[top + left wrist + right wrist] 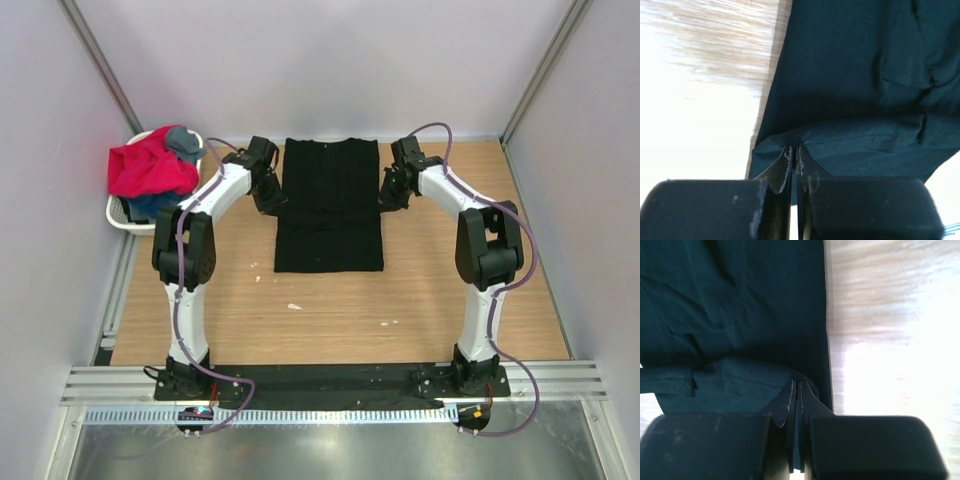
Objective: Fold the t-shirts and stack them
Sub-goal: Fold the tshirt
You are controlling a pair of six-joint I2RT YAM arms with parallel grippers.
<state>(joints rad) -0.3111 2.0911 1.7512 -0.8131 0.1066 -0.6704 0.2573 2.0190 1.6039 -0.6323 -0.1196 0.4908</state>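
Plain black t-shirt (329, 205), red-pink tee (150, 168), white basket (117, 214)

The overhead view was evenly bright and sharp, its shadows faint. In both wrist views glare bleached the table (700, 60) to white, while the black t-shirt (855, 75) looked dim and soft.

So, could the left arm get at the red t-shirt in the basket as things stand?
Probably not yet: its fingers are shut on the black t-shirt. Once released, the way looks free: the red t-shirt lies uncovered in the basket beside that arm.
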